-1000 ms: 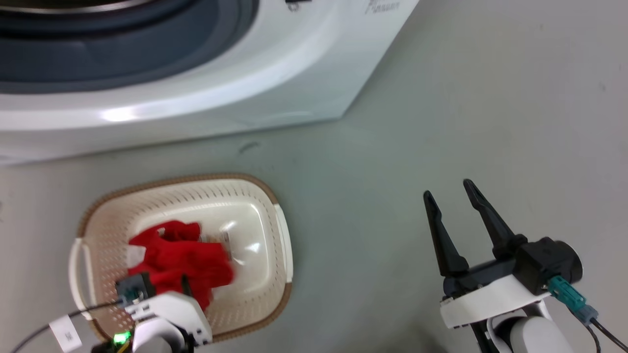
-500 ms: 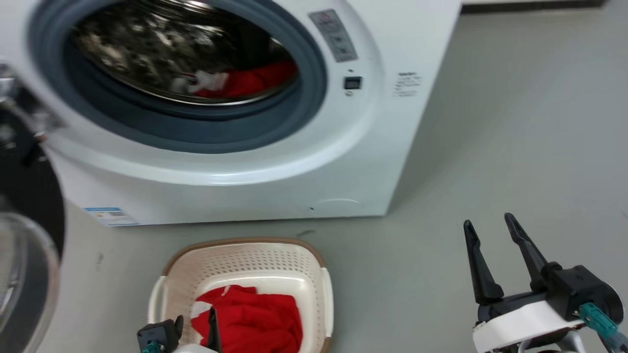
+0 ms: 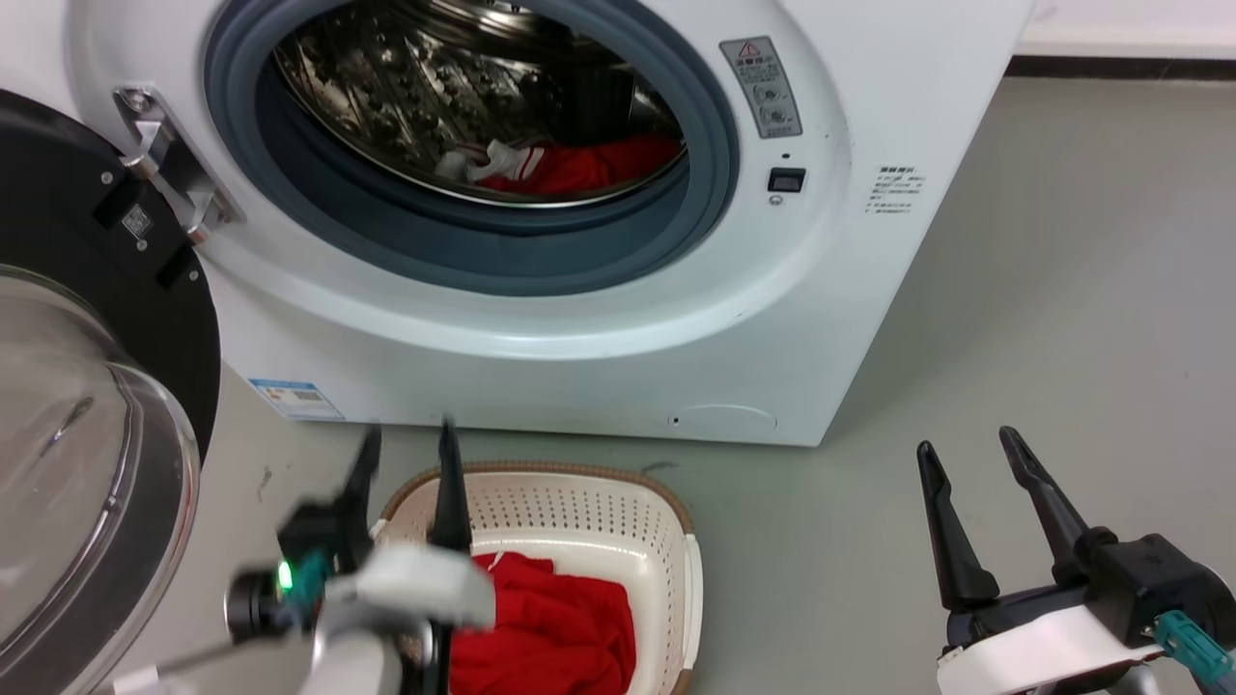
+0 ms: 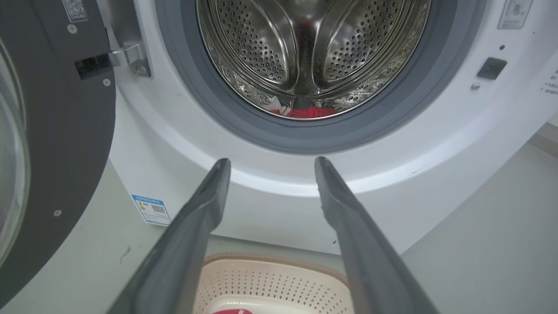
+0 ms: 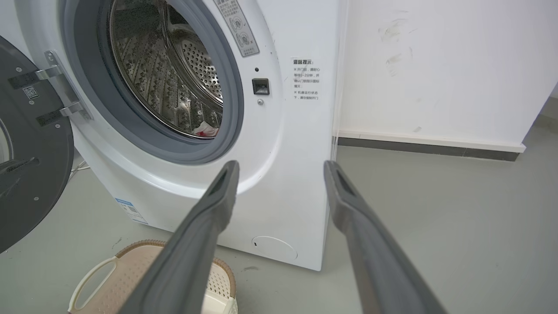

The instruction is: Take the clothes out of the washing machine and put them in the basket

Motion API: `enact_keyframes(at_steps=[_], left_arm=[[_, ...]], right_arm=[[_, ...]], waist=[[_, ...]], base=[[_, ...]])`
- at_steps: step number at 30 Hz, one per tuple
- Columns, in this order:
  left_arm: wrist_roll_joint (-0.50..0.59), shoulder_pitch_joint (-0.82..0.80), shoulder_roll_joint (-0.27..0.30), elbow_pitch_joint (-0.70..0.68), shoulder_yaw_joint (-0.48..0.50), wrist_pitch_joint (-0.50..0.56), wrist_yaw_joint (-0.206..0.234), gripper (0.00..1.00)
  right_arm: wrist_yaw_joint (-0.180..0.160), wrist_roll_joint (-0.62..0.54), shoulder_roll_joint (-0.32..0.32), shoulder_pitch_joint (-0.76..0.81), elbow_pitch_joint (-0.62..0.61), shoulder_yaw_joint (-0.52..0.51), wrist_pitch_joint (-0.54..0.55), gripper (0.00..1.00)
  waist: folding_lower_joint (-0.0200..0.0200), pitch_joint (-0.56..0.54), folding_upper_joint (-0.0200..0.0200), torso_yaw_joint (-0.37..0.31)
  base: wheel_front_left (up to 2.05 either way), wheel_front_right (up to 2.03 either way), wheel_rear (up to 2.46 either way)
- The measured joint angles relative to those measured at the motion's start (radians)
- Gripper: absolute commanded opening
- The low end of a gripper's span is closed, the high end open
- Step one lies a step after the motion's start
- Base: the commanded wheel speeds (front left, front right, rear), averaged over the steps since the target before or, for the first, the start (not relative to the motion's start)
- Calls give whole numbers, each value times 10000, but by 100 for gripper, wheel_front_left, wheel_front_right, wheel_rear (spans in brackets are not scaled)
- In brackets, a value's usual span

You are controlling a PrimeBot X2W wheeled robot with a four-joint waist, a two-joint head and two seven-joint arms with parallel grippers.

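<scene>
Up ahead of my left gripper (image 3: 409, 431), from my head, stands the washing machine (image 3: 579, 319). Its door (image 3: 77, 241) is swung open, off to that gripper's left. Right below the gripper sits the basket (image 3: 579, 507), with red clothes (image 3: 560, 627) lying in it. A red heap (image 3: 589, 164) with a white bit lies low in the drum (image 3: 406, 87), far ahead of the gripper. My left jaws are open with a gap and hold nothing. My right gripper (image 3: 967, 442) hangs well off to the right over the floor (image 3: 1062, 290), jaws open and empty too.

From my left wrist, my two fingers (image 4: 196, 226) point up at the round hole. The red heap shows above the gap between them, at the bottom of the drum. The basket's edge is just under them.

From my right wrist, my fingers are spread wide. The machine is ahead and to their left, and a bit of red and white peeks over the grey ring (image 3: 463, 251).

I think some clothes are in the basket and I am going for what is left. Next, my left gripper must reach through the ring, dip low to the red heap and close on it, without bumping the ring or the door.
</scene>
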Motion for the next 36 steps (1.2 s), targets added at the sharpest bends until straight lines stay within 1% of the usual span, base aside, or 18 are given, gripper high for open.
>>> enact_keyframes(at_steps=[3, 6, 11, 14, 18, 21, 25, 31, 34, 36], left_arm=[[134, -1080, 0, -31, 23, 0, 0, 100], [136, -2244, 0, 341, 8, 0, -8, 100], [213, -4403, 13, 1532, 272, -2, -115, 100], [224, -5637, 180, 2518, 433, -2, -274, 100], [242, -7363, 627, 3998, 529, 88, -412, 100], [301, -8664, 978, 4945, 554, 451, -443, 100], [437, -10154, 1595, 6004, 560, 1083, -451, 100], [662, -12034, 2464, 7242, 408, 2437, -460, 100], [721, -12710, 2909, 7816, 366, 3350, -500, 100], [763, -13145, 3129, 8055, 326, 3969, -439, 100]], right_arm=[[0, -17, 0, -6, -134, 6, 65, 100], [0, -29, 0, -43, -194, 130, 107, 100], [0, -42, 2, -293, -267, 414, 102, 100], [0, -15, 0, -473, -265, 537, 46, 100], [0, 94, 0, -713, -134, 723, -132, 100], [0, 221, -2, -991, -8, 936, -284, 100], [0, 439, 0, -1302, 215, 1281, -491, 100], [0, 825, -10, -1710, 679, 1768, -874, 100], [0, 1093, -12, -1836, 897, 2092, -1043, 100], [0, 1235, -13, -1831, 1020, 2288, -1141, 100]], waist=[[1, 227, 1, 33], [1, 492, 0, 29], [2, 1041, 0, -127], [2, 1447, 0, -301], [3, 2041, 0, -627], [3, 2532, 0, -915], [4, 3194, 0, -1416], [4, 4190, 0, -2324], [5, 4593, 0, -2861], [4, 4840, 0, -3203]], base=[[0, 0, 0], [0, 0, 0], [0, 0, 0], [0, 0, 0], [0, 0, 0], [0, 0, 0], [0, 0, 0], [0, 0, 0], [0, 0, 0], [0, 0, 0]])
